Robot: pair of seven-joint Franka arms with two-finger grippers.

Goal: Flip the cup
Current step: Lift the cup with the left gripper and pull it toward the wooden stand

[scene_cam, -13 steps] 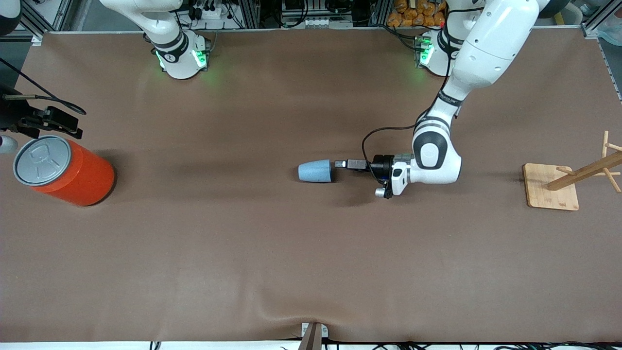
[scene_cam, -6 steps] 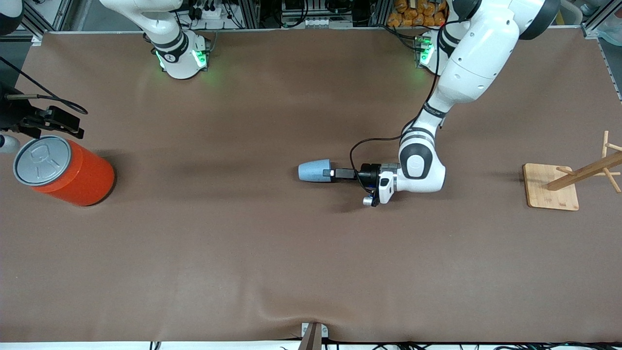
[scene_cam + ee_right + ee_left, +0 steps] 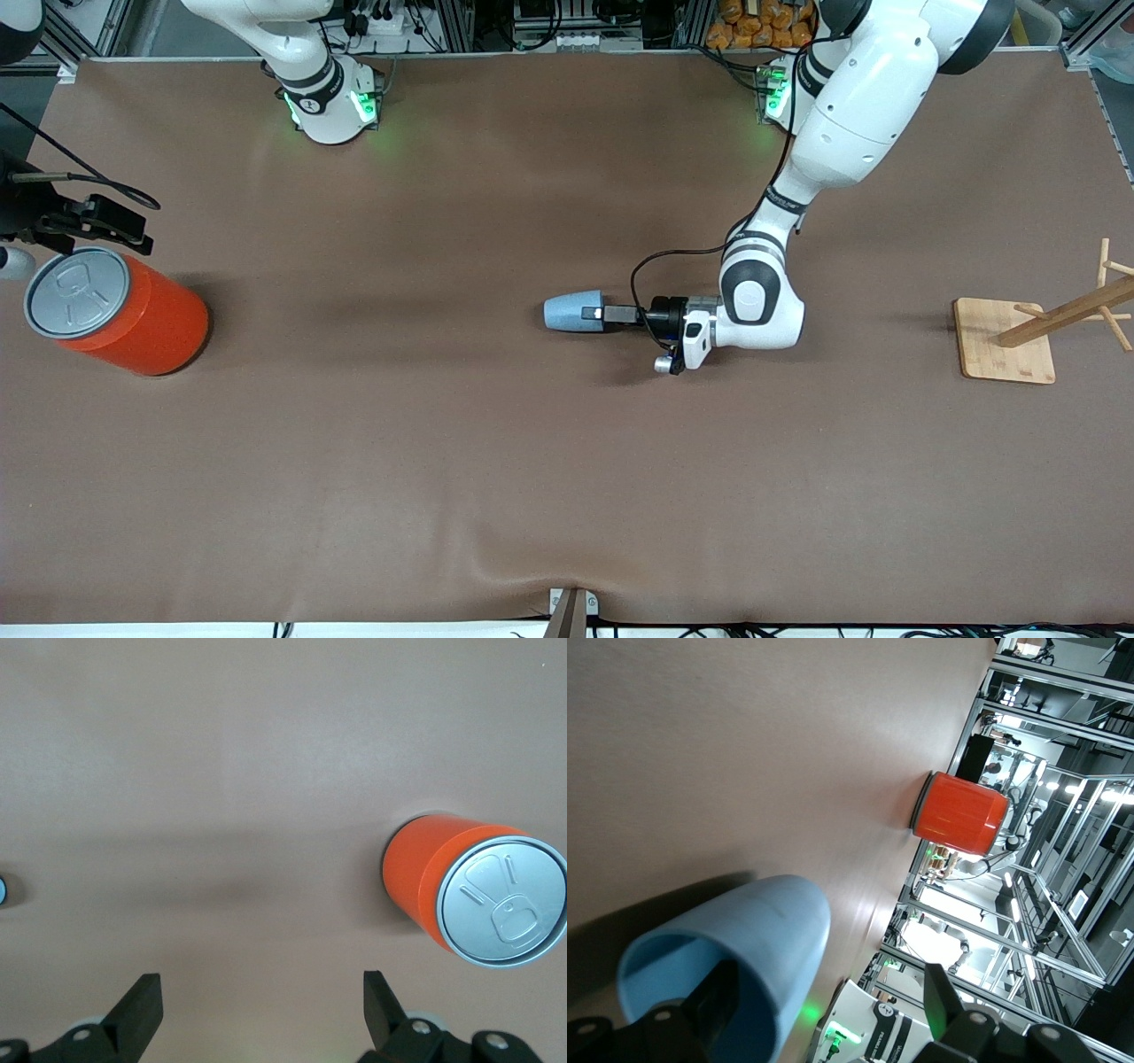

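Left tool [image 3: 592,314] at mouth of cup [image 3: 570,313], fingers apart, one inside rim, not yet clamped. Cup lies on side, mid counter [image 3: 496,461]. Probably light, stiff, matte; pinch rim wall. Right tool [image 3: 262,1010] apart, waits above orange can [image 3: 115,310].

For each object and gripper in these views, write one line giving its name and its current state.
cup: on its side, mouth toward left gripper.
left gripper: open, one finger inside cup's mouth.
right gripper: open, empty, waiting above the table.
orange can: upright, lid sealed.
wooden rack: standing, empty.
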